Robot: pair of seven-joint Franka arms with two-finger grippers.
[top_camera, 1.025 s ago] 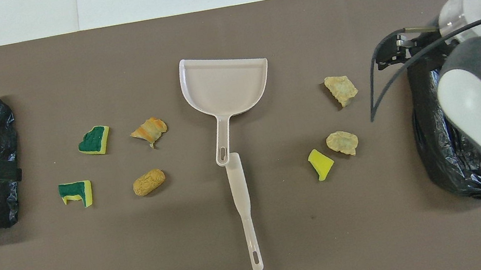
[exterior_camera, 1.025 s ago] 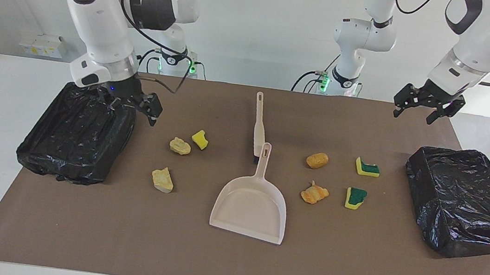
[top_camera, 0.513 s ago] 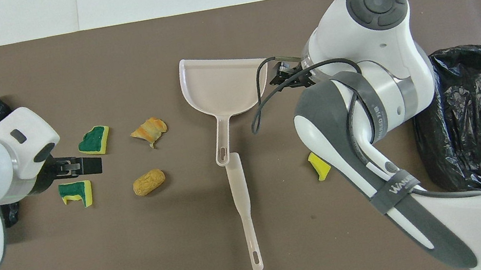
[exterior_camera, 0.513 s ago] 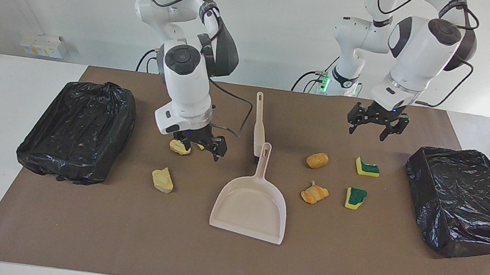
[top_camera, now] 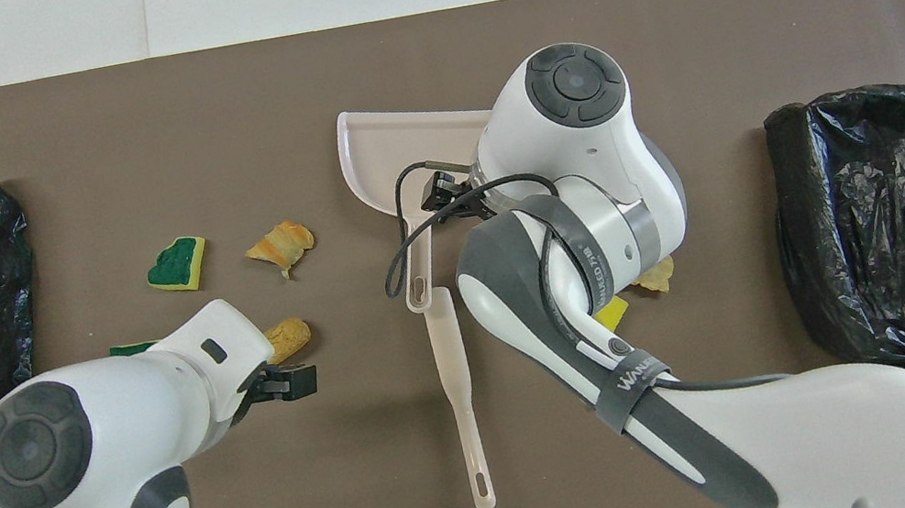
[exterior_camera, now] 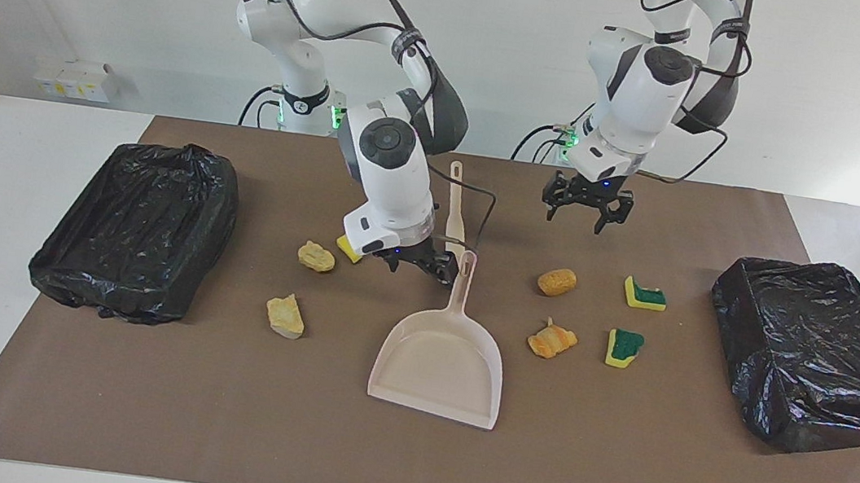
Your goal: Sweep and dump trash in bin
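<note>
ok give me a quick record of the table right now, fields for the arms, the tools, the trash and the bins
right gripper: open, low over the dustpan handle, holding nothing
left gripper: open, in the air over bare mat near the orange lump, holding nothing
dustpan: flat on the mat at mid table, mouth away from the robots
brush: flat on the mat, nearer the robots than the dustpan, end to end with its handle
trash: seven scraps on the mat, none in the dustpan
bins: two black-lined bins, one at each end of the table

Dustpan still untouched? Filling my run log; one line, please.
dustpan: on mat, not held | right tool: open, over handle | left tool: open, aloft
</note>
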